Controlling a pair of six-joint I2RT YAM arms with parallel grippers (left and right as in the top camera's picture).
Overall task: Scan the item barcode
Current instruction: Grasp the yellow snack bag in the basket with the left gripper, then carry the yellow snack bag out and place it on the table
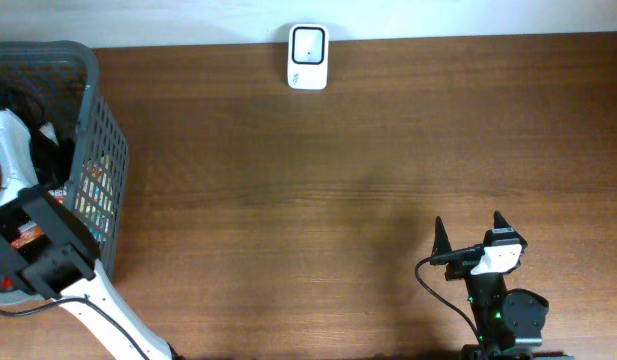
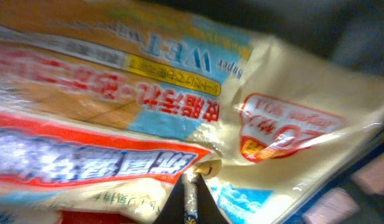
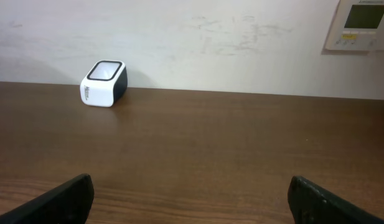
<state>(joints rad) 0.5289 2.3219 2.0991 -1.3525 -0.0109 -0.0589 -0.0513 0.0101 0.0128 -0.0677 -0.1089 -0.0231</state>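
Pack [image 2: 179, 106], apparently wet wipes, glossy, crinkled

The packet [image 2: 179, 112] is cream with red, orange and pale blue bands and blue lettering. The basket [image 1: 103, 140] is grey mesh, the scanner [image 1: 308, 57] white with a dark window, the table [image 1: 338, 200] dark brown wood grain, my right claw [image 3: 190, 186] black.
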